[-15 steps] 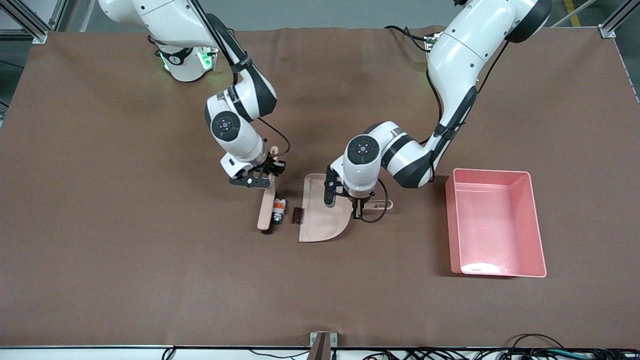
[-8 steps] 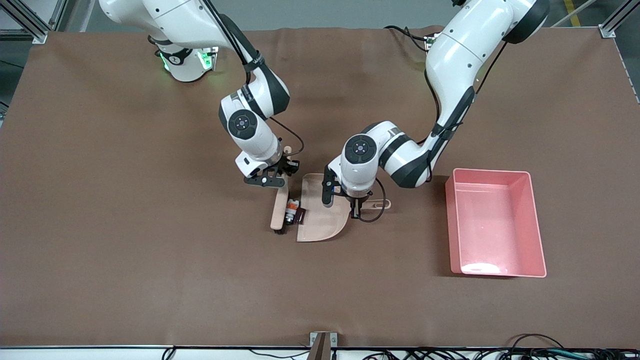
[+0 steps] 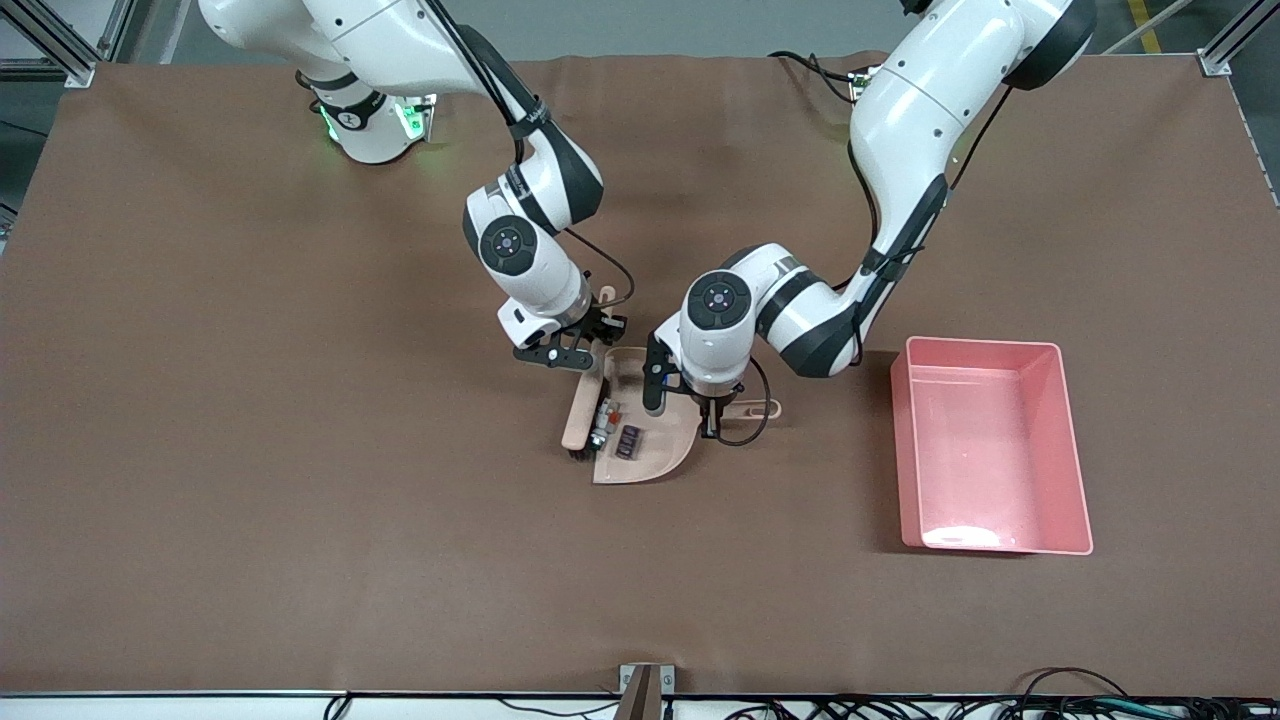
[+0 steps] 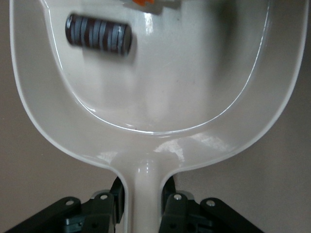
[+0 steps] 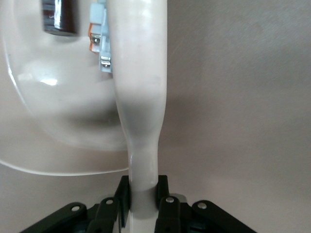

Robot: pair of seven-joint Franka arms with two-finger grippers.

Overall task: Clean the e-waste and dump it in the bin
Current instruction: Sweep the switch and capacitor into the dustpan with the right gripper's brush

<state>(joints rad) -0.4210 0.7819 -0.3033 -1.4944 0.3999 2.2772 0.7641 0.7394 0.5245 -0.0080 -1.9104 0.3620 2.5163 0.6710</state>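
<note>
While your left gripper [image 4: 142, 206] clamps the dustpan [image 3: 660, 450] handle, both parts lie inside.
Your right gripper [image 5: 143, 204] grips the brush [image 3: 578, 415] at the pan's open edge; white component [image 3: 604, 420], dark block [image 3: 629, 442]; bin [image 3: 1075, 450] well apart.

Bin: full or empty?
Empty. The bin shows only bare pink floor; both e-waste parts lie in the dustpan.

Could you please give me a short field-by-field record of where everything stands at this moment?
left gripper: shut on the dustpan handle
right gripper: shut on the brush handle
brush: at the dustpan's open edge, toward the right arm's end
dark block: lying in the dustpan
white part: at the dustpan's mouth, against the brush
bin: on the table toward the left arm's end, nothing in it
step left: dump the dustpan into the bin
</note>
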